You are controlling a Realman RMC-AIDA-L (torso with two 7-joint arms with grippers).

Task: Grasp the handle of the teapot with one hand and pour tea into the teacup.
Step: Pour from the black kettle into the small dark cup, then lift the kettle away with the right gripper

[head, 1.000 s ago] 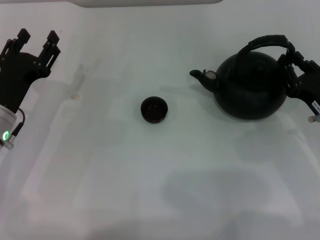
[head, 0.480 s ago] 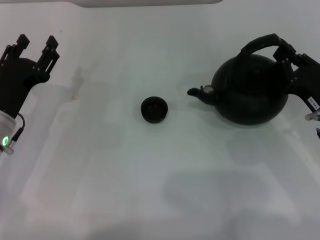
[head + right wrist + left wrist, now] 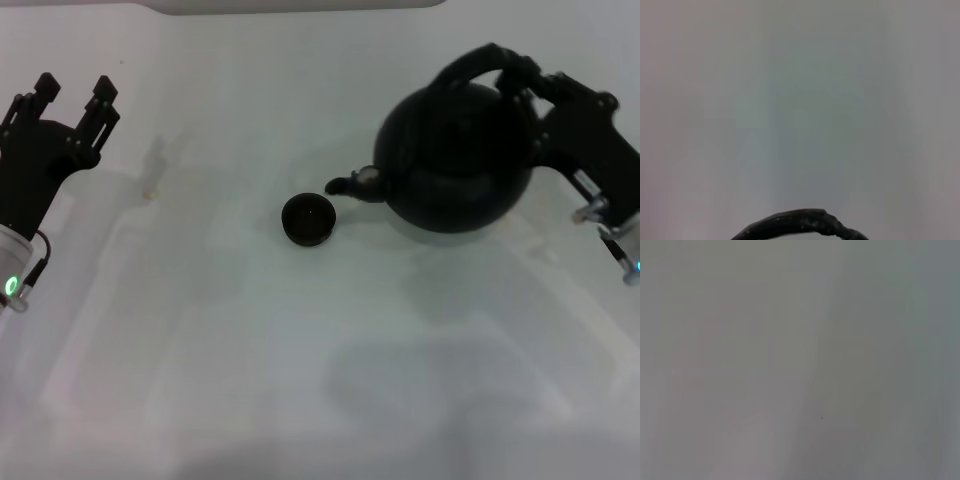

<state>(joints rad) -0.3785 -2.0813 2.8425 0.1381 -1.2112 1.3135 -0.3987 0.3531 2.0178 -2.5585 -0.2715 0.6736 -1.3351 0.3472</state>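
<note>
Beside the teacup (image 3: 308,219), teapot (image 3: 455,160) spout hovers.

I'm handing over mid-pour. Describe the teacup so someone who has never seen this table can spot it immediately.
Start at the large round matte black teapot, held by its arched handle in the right gripper above the white table. Follow its short spout toward the table's middle: just beyond the tip sits the tiny round black handleless teacup. It is low, bowl-like and far smaller than the teapot.

White table (image 3: 300,380), faint soft shadows, even diffuse light
</note>
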